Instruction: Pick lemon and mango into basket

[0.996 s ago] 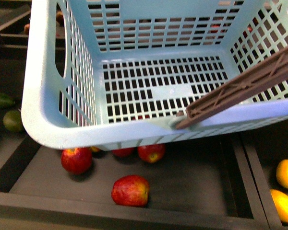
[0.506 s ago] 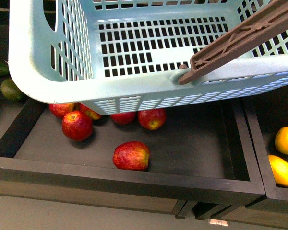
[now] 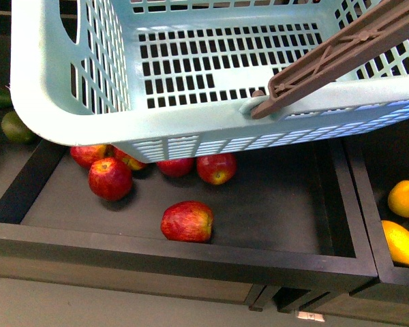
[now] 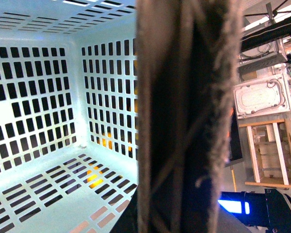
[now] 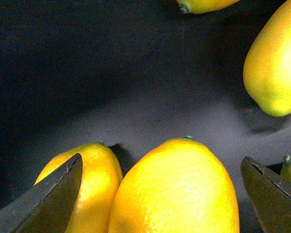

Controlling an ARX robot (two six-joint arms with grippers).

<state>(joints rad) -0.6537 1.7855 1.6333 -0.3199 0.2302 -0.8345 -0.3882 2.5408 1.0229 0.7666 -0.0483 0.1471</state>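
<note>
Basket (image 3: 48,102) shifted up; smooth yellow lemon (image 5: 177,194) within spread right end effector (image 5: 160,162).

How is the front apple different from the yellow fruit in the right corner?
The apple is red and roundish; the lemon is yellow and oval. The apple lies in the middle bin; the lemon lies in the right bin. Both are outside the basket.

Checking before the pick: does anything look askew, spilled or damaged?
Only the light turquoise slotted plastic basket: it hangs empty over the dark tray of red apples, its near rim slanted above the tray edge. Nothing spilled or damaged.
</note>
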